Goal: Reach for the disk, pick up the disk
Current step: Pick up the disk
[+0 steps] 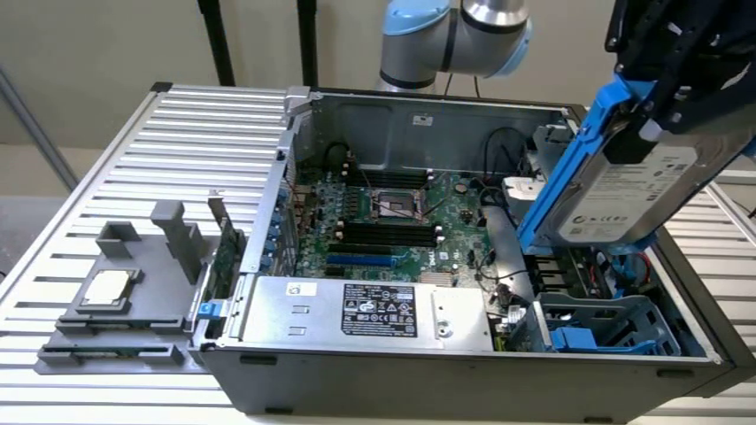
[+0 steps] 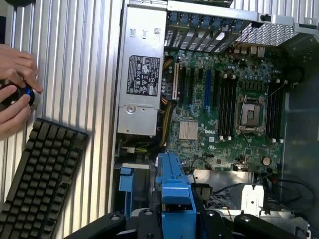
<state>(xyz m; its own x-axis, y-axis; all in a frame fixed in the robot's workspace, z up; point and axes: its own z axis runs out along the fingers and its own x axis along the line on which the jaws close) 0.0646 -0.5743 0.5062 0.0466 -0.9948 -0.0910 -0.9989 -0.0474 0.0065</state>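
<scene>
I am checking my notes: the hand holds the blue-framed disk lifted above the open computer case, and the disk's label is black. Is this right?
Not quite. In the exterior view the disk, gripped by the hand above the computer case, has a white label with black print.

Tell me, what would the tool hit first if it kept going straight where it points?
Probably the drive bay of the open computer case below, though the disk it grips would touch before the tool itself; depth is unclear.
</scene>
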